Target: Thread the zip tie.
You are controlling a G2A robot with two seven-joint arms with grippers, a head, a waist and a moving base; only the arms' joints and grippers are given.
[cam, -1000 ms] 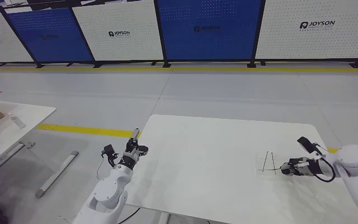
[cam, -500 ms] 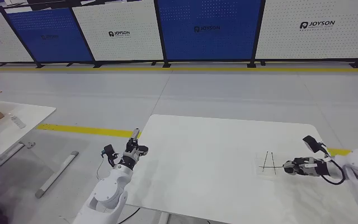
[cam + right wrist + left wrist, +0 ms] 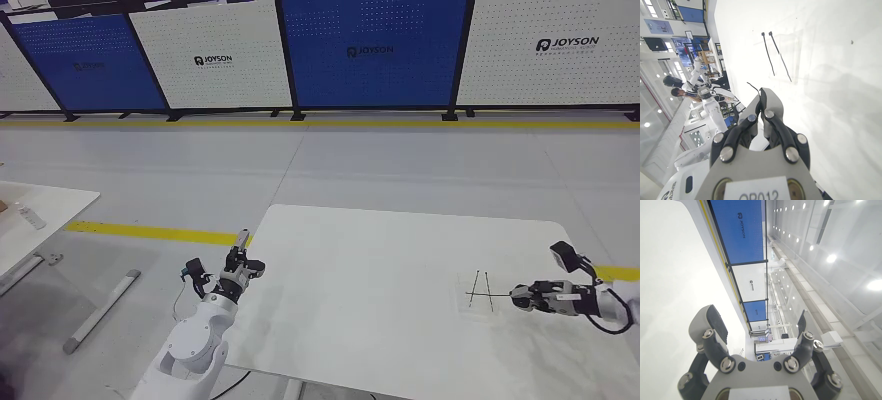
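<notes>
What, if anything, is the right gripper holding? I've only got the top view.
Observer: The right gripper is shut on a thin black zip tie; a long, nearly straight end sticks out past the fingertips.
Operator: Which way do the ties on the table point?
Observer: The two loose ties lie apart, side by side, both with their heads at the end away from the right gripper.
Operator: And the left gripper?
Observer: The left gripper is open, with nothing between its fingers.
</notes>
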